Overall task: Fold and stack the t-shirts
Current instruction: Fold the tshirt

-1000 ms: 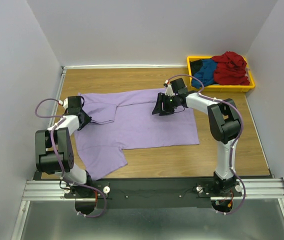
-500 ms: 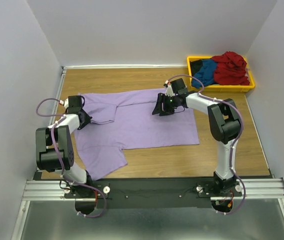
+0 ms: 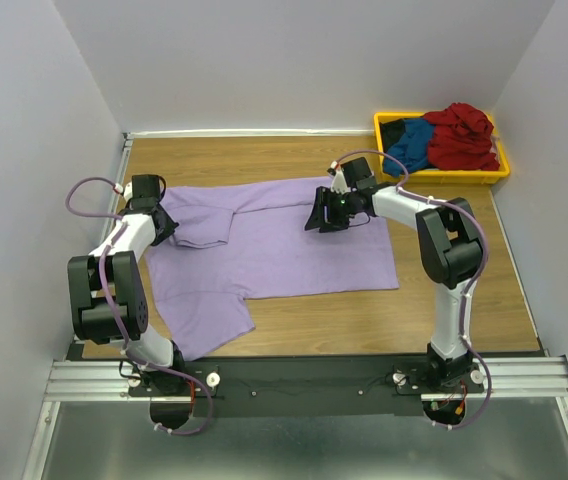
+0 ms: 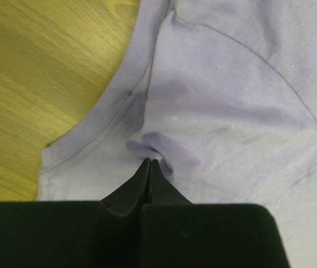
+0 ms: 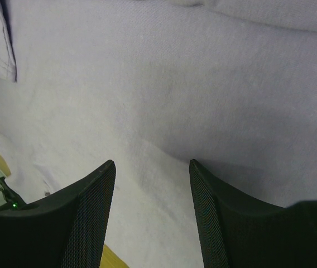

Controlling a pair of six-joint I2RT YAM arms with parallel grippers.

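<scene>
The lavender t-shirt (image 3: 294, 245) lies flat on the table (image 3: 464, 310), long axis left to right, hem rightward, neck apparently toward the left gripper (image 4: 149, 164), which has shifted farther back and is now shut just above the fabric. The right gripper (image 5: 152, 163) hangs open above the cloth, unmoved

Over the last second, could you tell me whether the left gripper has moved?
Yes: the left gripper has shifted toward the table's far edge, shut above the purple shirt.
</scene>
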